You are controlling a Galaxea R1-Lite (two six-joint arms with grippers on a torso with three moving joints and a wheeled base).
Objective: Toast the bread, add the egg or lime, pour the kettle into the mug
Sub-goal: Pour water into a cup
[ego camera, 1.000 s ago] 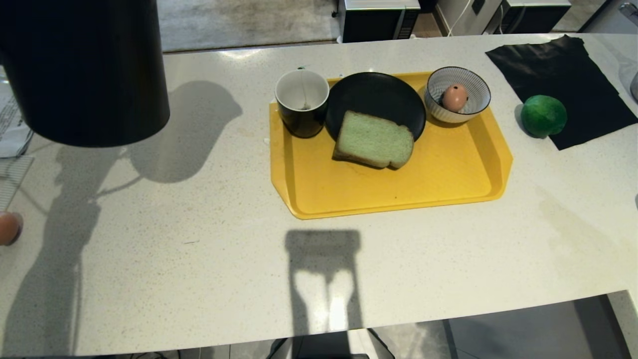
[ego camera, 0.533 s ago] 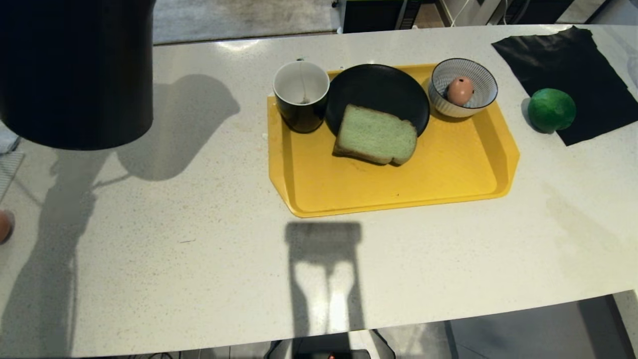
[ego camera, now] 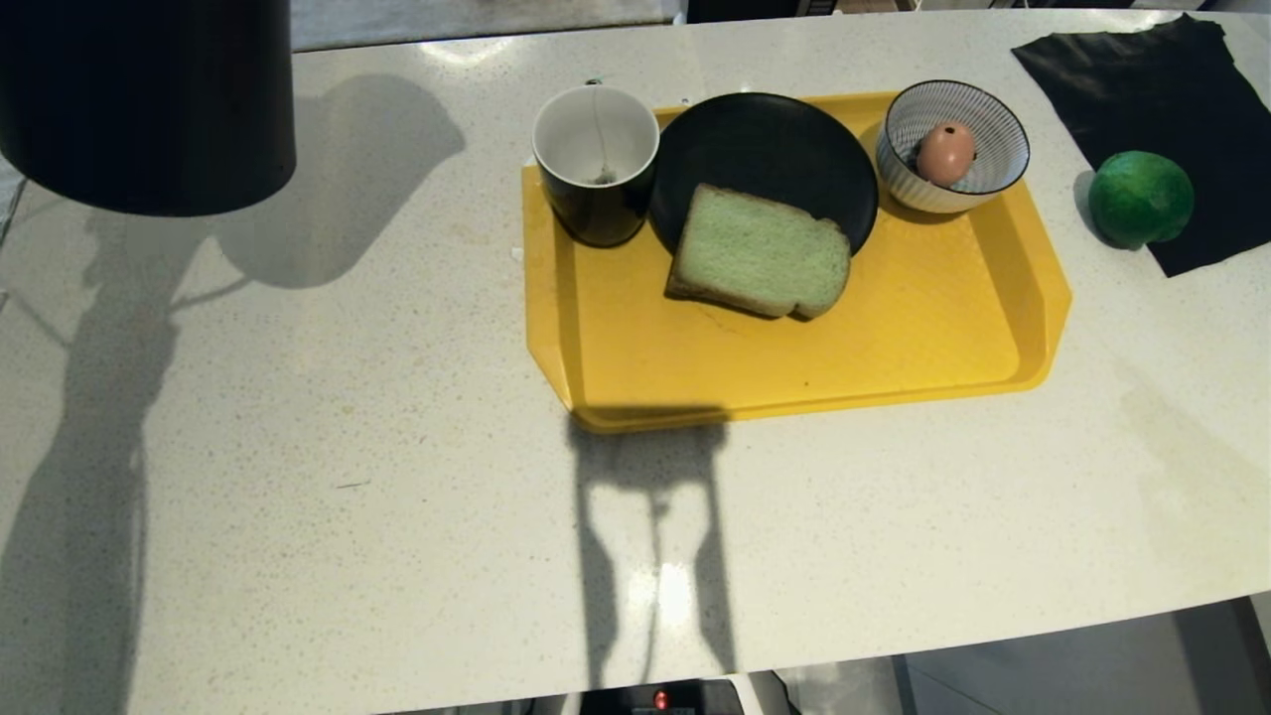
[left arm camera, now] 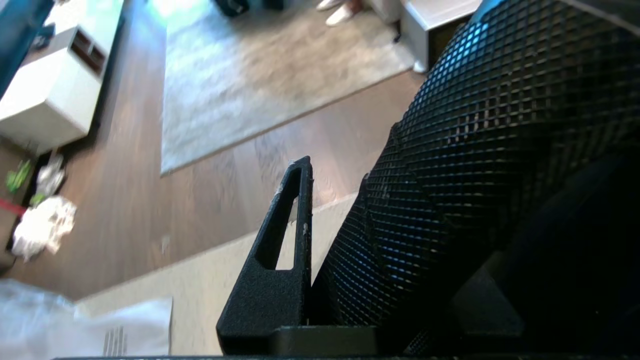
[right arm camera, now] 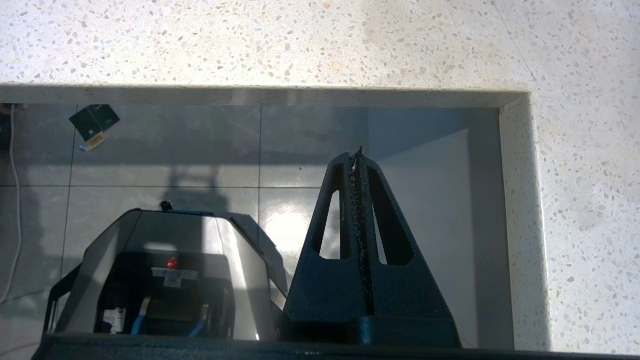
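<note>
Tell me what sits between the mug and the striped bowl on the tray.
In the head view, a black plate sits between the mug and the striped bowl, with the bread lying partly on its near edge.

Broad bare counter [ego camera: 348, 477] lies left of and in front of the yellow tray [ego camera: 894, 338]. On the tray's far side, mug [ego camera: 596, 164], plate [ego camera: 765, 159] and bowl [ego camera: 955, 147] crowd together; the kettle [ego camera: 149, 99] hangs over the far left.
</note>
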